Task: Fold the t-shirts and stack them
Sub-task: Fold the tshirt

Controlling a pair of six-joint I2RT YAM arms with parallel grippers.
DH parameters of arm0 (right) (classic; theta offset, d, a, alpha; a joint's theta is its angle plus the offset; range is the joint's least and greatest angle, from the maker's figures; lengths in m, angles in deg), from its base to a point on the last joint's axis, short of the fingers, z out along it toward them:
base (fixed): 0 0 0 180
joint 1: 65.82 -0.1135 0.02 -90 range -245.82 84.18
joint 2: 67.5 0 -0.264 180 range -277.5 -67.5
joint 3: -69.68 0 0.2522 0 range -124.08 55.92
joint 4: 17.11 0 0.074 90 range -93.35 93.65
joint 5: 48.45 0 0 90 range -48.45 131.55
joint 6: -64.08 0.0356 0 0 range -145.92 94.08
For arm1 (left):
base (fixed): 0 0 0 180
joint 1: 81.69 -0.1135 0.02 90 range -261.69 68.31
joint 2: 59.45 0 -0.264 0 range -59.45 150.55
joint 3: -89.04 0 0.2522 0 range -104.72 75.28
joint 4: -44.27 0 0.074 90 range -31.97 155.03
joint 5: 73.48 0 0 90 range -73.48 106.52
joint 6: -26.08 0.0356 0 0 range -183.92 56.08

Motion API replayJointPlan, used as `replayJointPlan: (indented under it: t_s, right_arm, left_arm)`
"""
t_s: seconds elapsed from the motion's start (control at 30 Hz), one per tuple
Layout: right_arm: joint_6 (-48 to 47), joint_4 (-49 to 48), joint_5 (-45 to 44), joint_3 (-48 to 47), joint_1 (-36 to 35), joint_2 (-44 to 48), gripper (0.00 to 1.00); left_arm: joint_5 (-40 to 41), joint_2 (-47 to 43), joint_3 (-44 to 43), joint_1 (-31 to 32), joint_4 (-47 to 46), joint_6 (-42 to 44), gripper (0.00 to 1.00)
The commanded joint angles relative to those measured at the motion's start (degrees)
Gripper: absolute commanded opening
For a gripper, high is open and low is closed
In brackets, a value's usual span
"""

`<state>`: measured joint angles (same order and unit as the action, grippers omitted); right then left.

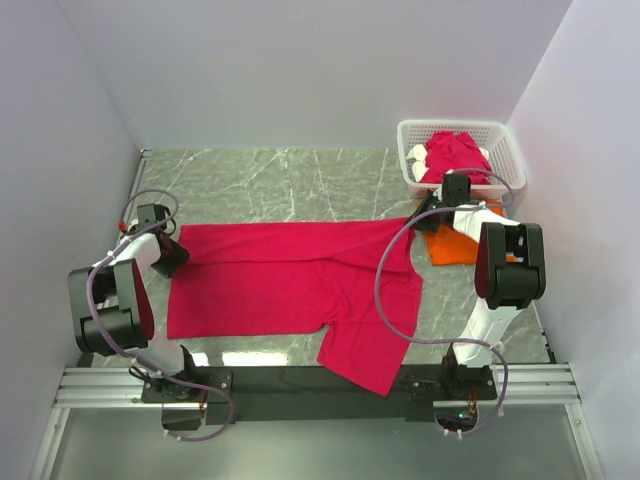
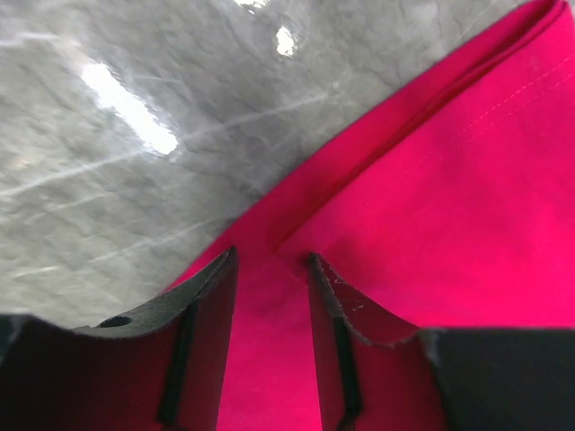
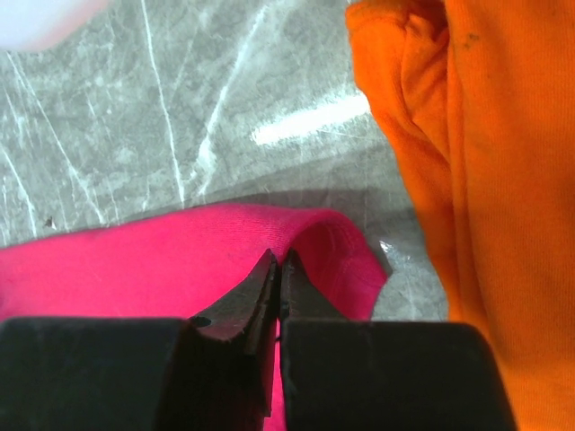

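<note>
Grey marbled table (image 1: 260, 185) filled the floor of a pale-walled booth, its surface shining in white streaks under the lights. At the far left, the left gripper (image 1: 172, 256) sat low over the upper left corner of a crimson shirt (image 1: 290, 285). In the left wrist view its fingers (image 2: 208, 296) stood apart, with a strip of the shirt's cloth (image 2: 431, 206) showing in the gap between them and a stitched hem running up to the right. I could not tell whether the fingertips touched the fabric. The crimson shirt lay spread flat across the middle of the table, long side running left to right, with one flap hanging over the black rail (image 1: 300, 385) at the near edge. Its upper right corner reached the right gripper (image 1: 428, 212). The right wrist view showed that gripper (image 3: 277, 262) with its fingers pressed together on a raised fold of the crimson cloth (image 3: 135, 260), which humped up around the tips. Just beside that fold, to the right, lay an orange shirt (image 3: 476, 180), folded on the table and partly hidden under the right arm in the top view (image 1: 450, 250). Behind it, in the far right corner, a white basket (image 1: 505, 150) held a heap of crimson shirts (image 1: 455, 155).
</note>
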<state>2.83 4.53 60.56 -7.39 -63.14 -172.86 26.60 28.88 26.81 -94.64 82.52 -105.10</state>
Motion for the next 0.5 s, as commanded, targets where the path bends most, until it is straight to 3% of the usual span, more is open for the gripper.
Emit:
replayJointPlan:
  t_s: [0.0,0.37,0.47]
  right_arm:
    - [-1.07,-0.85,-0.11,-2.7,0.4,0.07,0.0]
    - [-0.98,-1.29,0.68,-2.35,0.4,0.16,0.0]
    - [-0.8,-1.37,0.68,-2.26,0.4,0.07,0.0]
  left_arm:
    - [-2.79,-0.1,0.74,-0.15,-4.71,-2.93,0.42]
    - [-0.68,-3.17,3.38,-0.23,-8.67,-5.83,0.43]
    - [-0.6,-2.38,3.03,-0.15,-8.58,-6.62,0.37]
